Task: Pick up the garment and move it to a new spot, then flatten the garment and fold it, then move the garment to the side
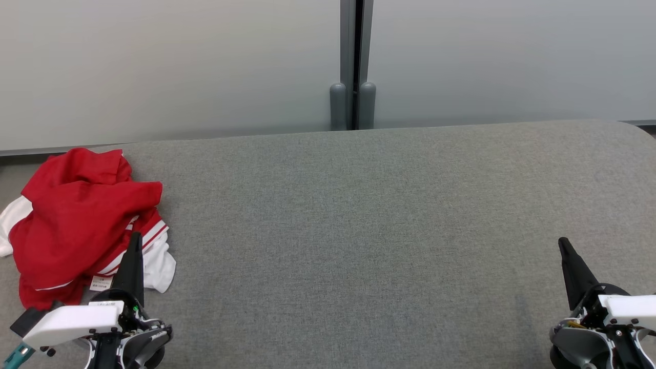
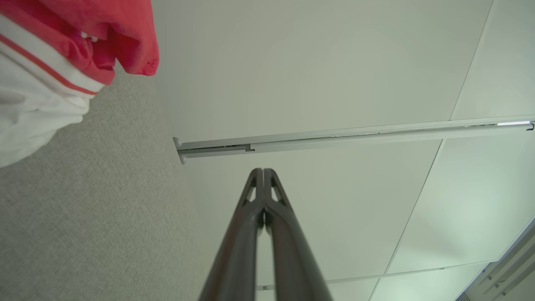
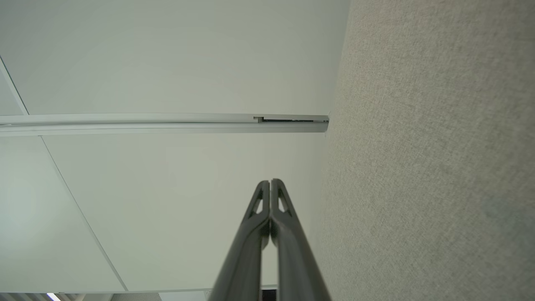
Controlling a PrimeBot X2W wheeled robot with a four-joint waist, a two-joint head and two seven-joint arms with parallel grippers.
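A crumpled red and white garment [image 1: 82, 220] lies in a heap at the far left of the grey fabric surface [image 1: 359, 230]. My left gripper [image 1: 136, 237] stands at the lower left, shut and empty, its tips in front of the heap's right edge. In the left wrist view the garment [image 2: 62, 50] fills the upper left corner, apart from the closed left gripper [image 2: 263, 170]. My right gripper [image 1: 562, 241] is at the lower right, shut with nothing in it, far from the garment. The right wrist view shows the right gripper [image 3: 270, 181] with its fingers pressed together.
A pale partition wall [image 1: 179, 66] with a dark vertical post [image 1: 352, 64] runs along the back of the surface. The surface's right end curves away at the far right [image 1: 635, 133].
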